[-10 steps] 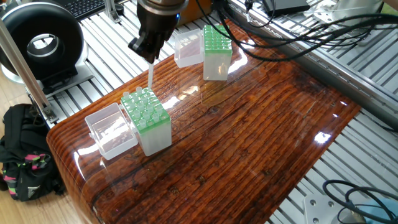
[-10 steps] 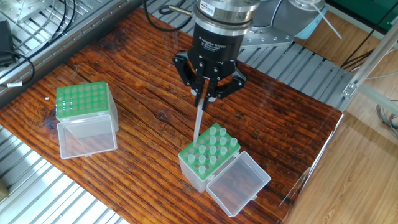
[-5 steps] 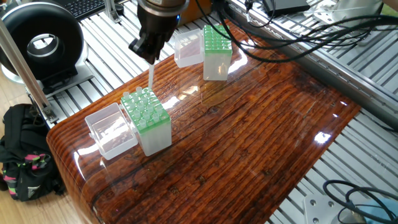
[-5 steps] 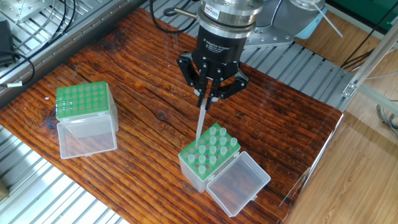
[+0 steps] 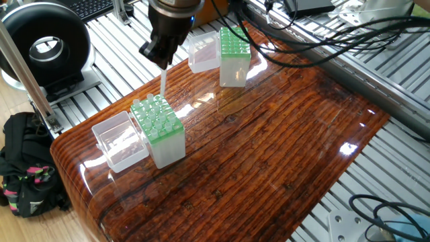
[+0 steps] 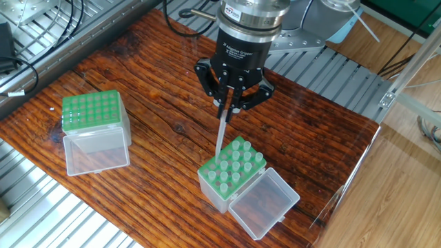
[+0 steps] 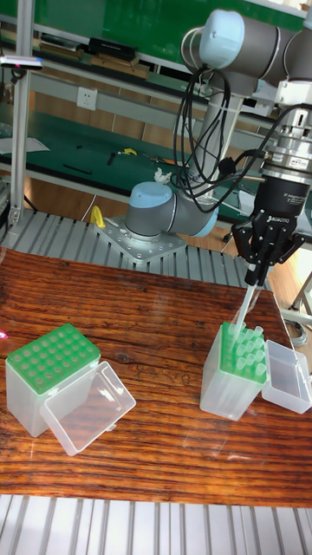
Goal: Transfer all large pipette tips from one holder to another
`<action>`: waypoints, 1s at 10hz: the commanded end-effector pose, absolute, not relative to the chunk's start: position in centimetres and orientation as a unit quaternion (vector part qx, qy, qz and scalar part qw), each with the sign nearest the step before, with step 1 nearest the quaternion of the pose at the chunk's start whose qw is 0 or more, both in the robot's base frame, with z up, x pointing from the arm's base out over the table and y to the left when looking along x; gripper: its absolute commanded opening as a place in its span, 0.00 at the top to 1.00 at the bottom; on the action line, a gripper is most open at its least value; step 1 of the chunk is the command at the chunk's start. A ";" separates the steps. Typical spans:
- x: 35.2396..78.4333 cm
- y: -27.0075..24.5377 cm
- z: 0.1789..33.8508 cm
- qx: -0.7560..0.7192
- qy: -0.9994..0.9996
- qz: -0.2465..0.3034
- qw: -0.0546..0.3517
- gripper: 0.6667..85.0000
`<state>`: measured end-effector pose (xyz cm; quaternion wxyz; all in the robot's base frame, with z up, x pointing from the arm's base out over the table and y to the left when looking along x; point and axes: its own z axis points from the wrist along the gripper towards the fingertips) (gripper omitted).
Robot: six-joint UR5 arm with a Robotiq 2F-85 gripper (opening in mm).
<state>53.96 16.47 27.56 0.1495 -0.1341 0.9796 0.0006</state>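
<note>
Glossy table (image 6: 158,103), end effector (image 6: 229,110) fingertips indistinct

1. Wood-grain counter (image 6: 138,76), glossy brown w/ rounded edges, set on ribbed aluminium frame (image 5: 376,87).
2. Two tip boxes on it, well apart, both w/ green grid tops.
3. Box w/ tips (image 6: 231,172): clear hinged lid (image 6: 265,203) open, hanging out from its top edge.
4. Other box (image 6: 93,114): near opposite edge, lid (image 6: 96,151) also open & hanging from its hinge.
</note>
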 end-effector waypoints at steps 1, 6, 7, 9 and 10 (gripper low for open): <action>54.3 16.5 27.7 -0.135 0.980 0.005 0.150 1.00; 54.7 16.9 27.4 -0.136 0.979 0.003 0.149 1.00; 55.0 16.9 27.5 -0.138 0.979 0.001 0.148 1.00; 55.7 16.7 27.7 -0.140 0.979 -0.001 0.146 1.00; 55.8 16.7 27.6 -0.140 0.979 -0.002 0.146 1.00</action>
